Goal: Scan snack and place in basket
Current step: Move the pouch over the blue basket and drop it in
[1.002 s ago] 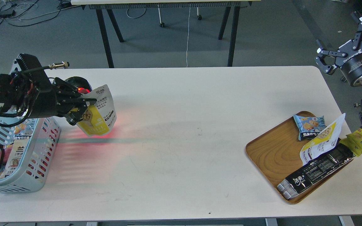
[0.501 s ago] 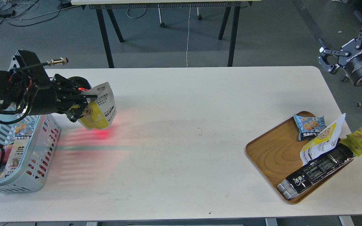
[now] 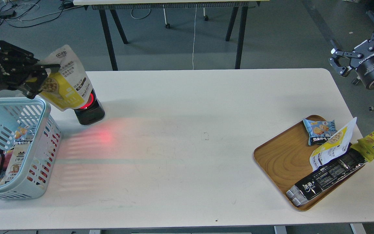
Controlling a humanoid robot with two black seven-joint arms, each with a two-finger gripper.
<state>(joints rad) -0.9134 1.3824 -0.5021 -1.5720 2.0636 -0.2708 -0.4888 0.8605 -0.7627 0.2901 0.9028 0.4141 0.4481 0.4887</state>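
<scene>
At the table's near-left corner stands the pale blue slotted plastic shopping basket [image 3: 15, 149], several packets already lying inside it. Just beyond its far rim, the robot's left gripper [image 3: 34, 78] has lifted the flat yellow-and-white snack pouch [image 3: 65, 79] up and toward the left edge; half a second ago the pouch hung lower, directly over the small black scanner [image 3: 89, 110] with its glowing red ring. The scanner, near the far-left part of the table, now shows only in part below the pouch, its red light spilling across the white tabletop [image 3: 190, 146]. The left jaws are closed on the pouch's left side, pinching it so it hangs tilted in the air, touching neither table nor basket.

The lift suggests the scan is done and the carry to the basket is under way; the pouch probably sits just short of the basket's opening, though depth is hard to judge from this angle.

Toward the near-right corner, the rectangular wooden tray [image 3: 278, 159] holds a second yellow pouch [image 3: 331, 148], a long black packet [image 3: 326, 177] and a small blue packet [image 3: 320, 130]. Beyond the far-right corner, the right gripper [image 3: 355, 55] hovers clear of the table, jaws spread wide and empty, barely moved in the last second.
</scene>
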